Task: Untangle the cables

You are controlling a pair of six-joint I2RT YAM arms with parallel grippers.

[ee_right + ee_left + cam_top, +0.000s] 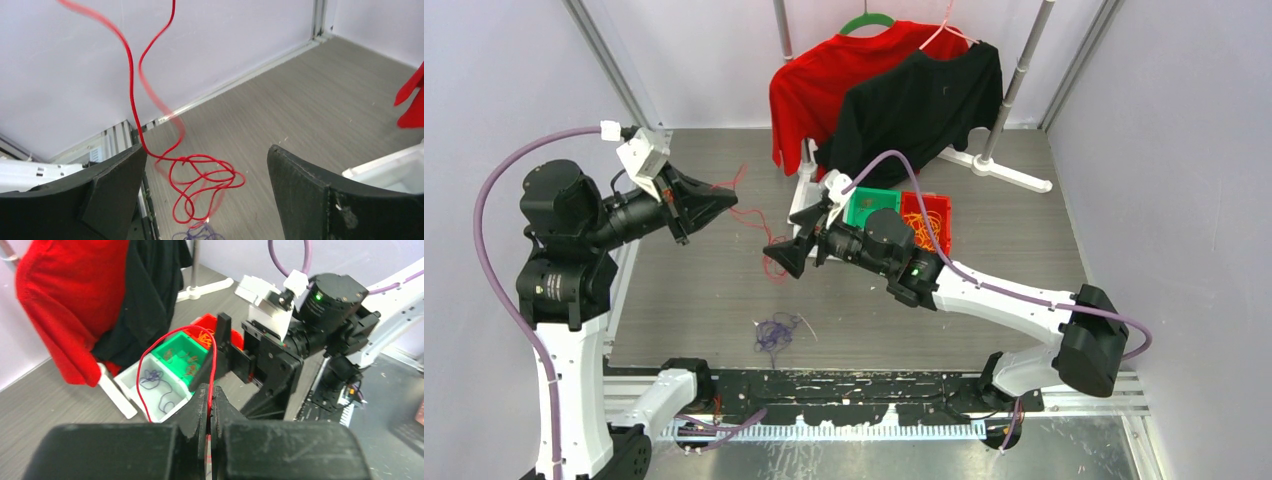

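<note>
Room is showing mostly beneath and ahead of the right fingers (pixel 781 258): the grey surface (pixel 1004 290) is running out to the white walls (pixel 1164 150) at both sides and the back. The right fingers are hanging spread wide, gripping nothing. The left fingers (pixel 210 402) are pressing together, pinching the red cable (pixel 216 352) near their tips. It's arching up from the pinch, then dropping in loops btwn the two sets of fingers. Can't tell if the lowest loops are touching the surface. A purple cable bunch (pixel 774 331) is lying below the right fingers, near the front edge. Behind the right fingers, a white bin (pixel 129 381), green bin (pixel 172 340) & red bin (pixel 929 218) are sitting side by side, w/ a red shirt (pixel 809 85) and black shirt (pixel 919 100) hanging just past them.

The left wrist view is showing purple strands inside the white bin and orange-brown ones in the green bin; the top view isn't resolving those. The right wrist view is showing the red loops dangling btwn the spread fingers, partly blurred.
</note>
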